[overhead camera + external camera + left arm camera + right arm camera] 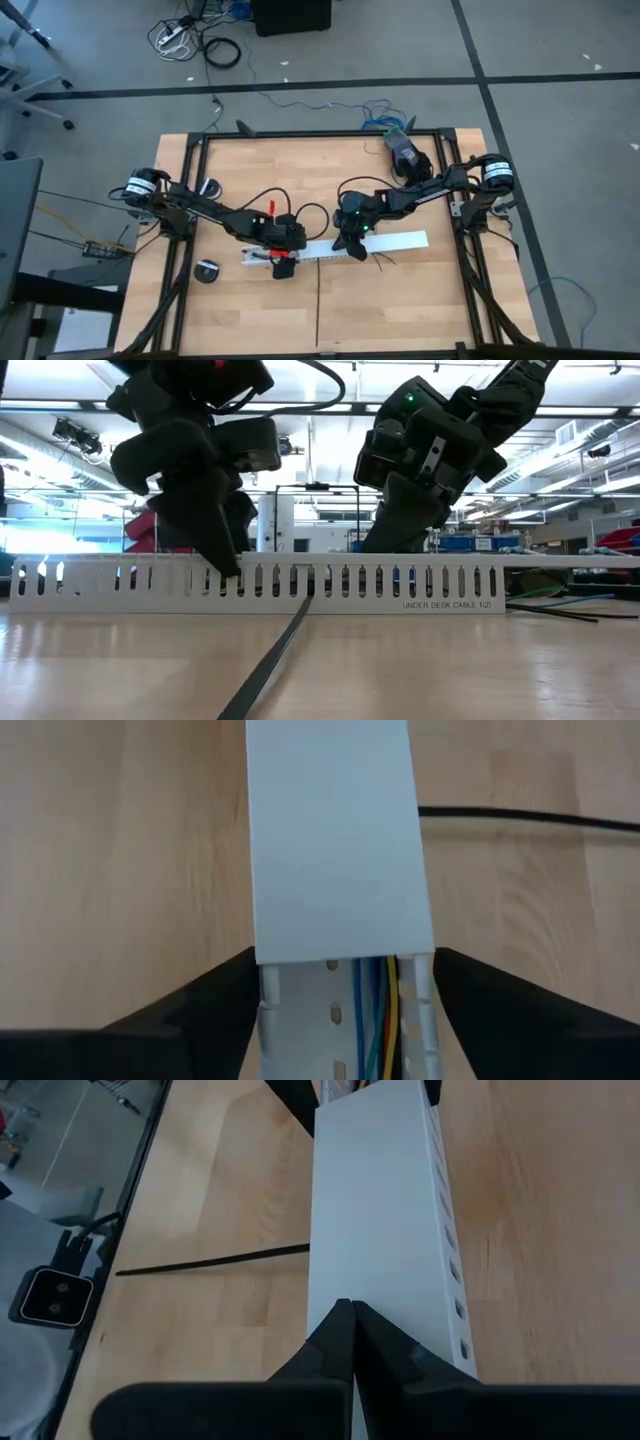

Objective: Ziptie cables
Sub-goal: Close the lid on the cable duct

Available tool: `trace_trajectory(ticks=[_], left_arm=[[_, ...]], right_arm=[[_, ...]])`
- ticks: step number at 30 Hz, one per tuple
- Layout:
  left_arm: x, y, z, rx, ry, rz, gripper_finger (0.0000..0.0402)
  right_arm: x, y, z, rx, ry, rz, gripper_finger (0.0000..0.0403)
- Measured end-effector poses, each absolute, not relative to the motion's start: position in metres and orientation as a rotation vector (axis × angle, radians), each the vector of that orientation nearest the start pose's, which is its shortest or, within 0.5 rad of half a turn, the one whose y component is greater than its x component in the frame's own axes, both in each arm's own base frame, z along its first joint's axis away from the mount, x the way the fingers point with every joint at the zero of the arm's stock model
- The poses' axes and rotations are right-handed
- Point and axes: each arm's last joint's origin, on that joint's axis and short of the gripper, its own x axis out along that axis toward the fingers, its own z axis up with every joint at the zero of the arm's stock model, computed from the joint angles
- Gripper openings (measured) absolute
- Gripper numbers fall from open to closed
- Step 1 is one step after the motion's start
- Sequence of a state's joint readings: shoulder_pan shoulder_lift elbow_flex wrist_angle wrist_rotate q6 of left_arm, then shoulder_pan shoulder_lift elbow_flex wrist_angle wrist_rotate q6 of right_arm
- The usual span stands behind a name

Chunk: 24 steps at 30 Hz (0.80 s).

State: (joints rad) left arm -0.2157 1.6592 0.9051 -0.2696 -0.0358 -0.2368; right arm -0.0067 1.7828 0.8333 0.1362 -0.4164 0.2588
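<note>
A long white slotted channel [335, 248] lies across the table's middle, and a white lid [335, 840] covers most of it. The cables [380, 1020], blue, orange and green wires, run inside the channel's uncovered end. My left gripper [345, 1020] is open at that end, one finger at each side wall. My right gripper [352, 1308] is shut with its tips on the lid, further toward the table's right. The ziptie [318, 305], a thin black strip, lies flat on the table between the channel and the near edge. My left gripper has its fingers [215, 1005] close against the channel's two side walls, slanting down from the table's left; I cannot tell whether they touch. My right gripper rests its shut fingertips on the lid's top face [375, 1280], slanting down from the table's right. The channel lies flat on the table.
Thick black cords [300, 212] loop in the air from my arms. A round black part [207, 270] lies near the left frame rail, and a dark device [403, 150] sits at the far right. More thin wires [560, 605] trail from the channel's right end.
</note>
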Motion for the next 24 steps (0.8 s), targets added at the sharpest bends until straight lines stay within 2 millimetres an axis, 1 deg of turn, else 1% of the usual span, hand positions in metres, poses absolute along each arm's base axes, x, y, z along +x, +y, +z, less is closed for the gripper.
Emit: trace_trajectory(ticks=[4, 16, 20, 24], left_arm=[[0.3027, -0.0657, 0.1613, -0.101, 1.055, -0.041, 0.0298], [0.2964, -0.0691, 0.1594, -0.116, 1.112, -0.022, 0.0298], [0.2959, -0.0702, 0.159, -0.109, 1.113, -0.019, 0.0278], [0.2964, -0.0704, 0.159, -0.104, 1.105, -0.012, 0.0232]], right_arm=[[0.3313, 0.0096, 0.1284, 0.415, 0.855, 0.28, 0.0], [0.331, 0.0107, 0.1282, 0.443, 0.86, 0.283, 0.0], [0.3308, 0.0109, 0.1281, 0.457, 0.863, 0.292, 0.0], [0.3306, 0.0114, 0.1279, 0.462, 0.865, 0.303, 0.0]])
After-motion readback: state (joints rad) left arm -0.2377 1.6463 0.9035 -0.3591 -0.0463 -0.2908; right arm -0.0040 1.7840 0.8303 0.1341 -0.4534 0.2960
